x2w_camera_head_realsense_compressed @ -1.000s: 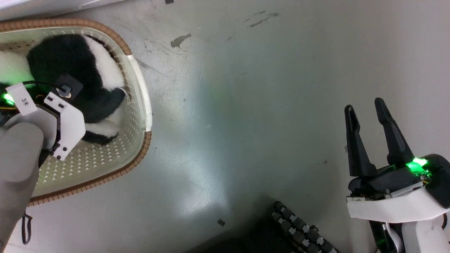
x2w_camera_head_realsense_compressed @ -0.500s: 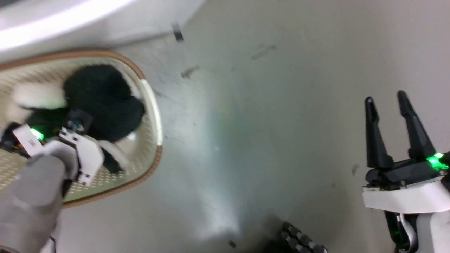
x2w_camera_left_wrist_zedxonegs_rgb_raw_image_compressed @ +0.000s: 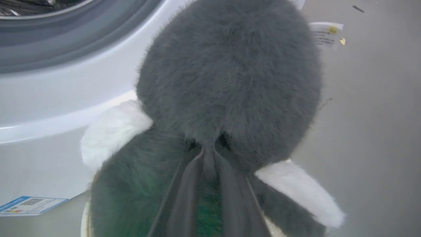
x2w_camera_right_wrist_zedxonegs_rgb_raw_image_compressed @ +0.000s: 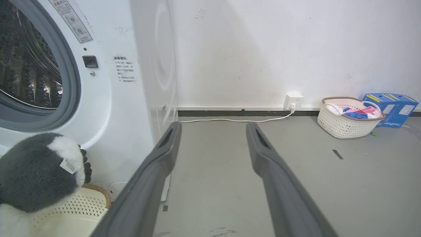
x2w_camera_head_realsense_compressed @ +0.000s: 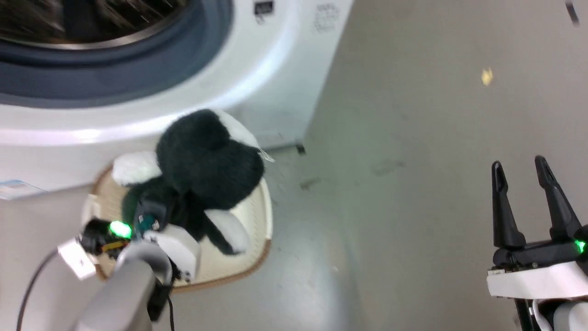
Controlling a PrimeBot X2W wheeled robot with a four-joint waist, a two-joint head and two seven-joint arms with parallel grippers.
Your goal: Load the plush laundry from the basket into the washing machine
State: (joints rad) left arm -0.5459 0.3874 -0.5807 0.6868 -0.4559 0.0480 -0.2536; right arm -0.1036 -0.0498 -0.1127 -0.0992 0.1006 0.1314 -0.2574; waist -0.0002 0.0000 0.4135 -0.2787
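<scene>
The black plush laundry point(x2w_camera_head_realsense_compressed: 206, 156) with white fuzzy patches hangs above the basket point(x2w_camera_head_realsense_compressed: 262, 216), lifted in front of the washing machine point(x2w_camera_head_realsense_compressed: 275, 69). My left gripper point(x2w_camera_left_wrist_zedxonegs_rgb_raw_image_compressed: 208, 154) is shut on the plush, its fingertips buried in the fur. In the left wrist view the plush point(x2w_camera_left_wrist_zedxonegs_rgb_raw_image_compressed: 230, 72) covers most of the washer's lower front. The open drum point(x2w_camera_right_wrist_zedxonegs_rgb_raw_image_compressed: 26, 72) sits up and to the left of the plush point(x2w_camera_right_wrist_zedxonegs_rgb_raw_image_compressed: 29, 171), and the basket point(x2w_camera_right_wrist_zedxonegs_rgb_raw_image_compressed: 75, 204) stands below it. My right gripper point(x2w_camera_head_realsense_compressed: 517, 163) hangs open and empty over the floor at the lower right, its fingertips point(x2w_camera_right_wrist_zedxonegs_rgb_raw_image_compressed: 171, 131) wide apart.
A second white basket point(x2w_camera_right_wrist_zedxonegs_rgb_raw_image_compressed: 348, 121) with coloured clothes and blue boxes point(x2w_camera_right_wrist_zedxonegs_rgb_raw_image_compressed: 391, 103) stand by the far wall. A wall socket point(x2w_camera_right_wrist_zedxonegs_rgb_raw_image_compressed: 293, 98) feeds a cable along the skirting. A yellow scrap point(x2w_camera_head_realsense_compressed: 487, 76) lies on the grey floor. A blue label point(x2w_camera_left_wrist_zedxonegs_rgb_raw_image_compressed: 31, 204) sits low on the washer.
My left gripper has lifted the plush up out of the basket toward the washer's front. The head camera has tilted up, bringing the washer into view. The right gripper stays open.
</scene>
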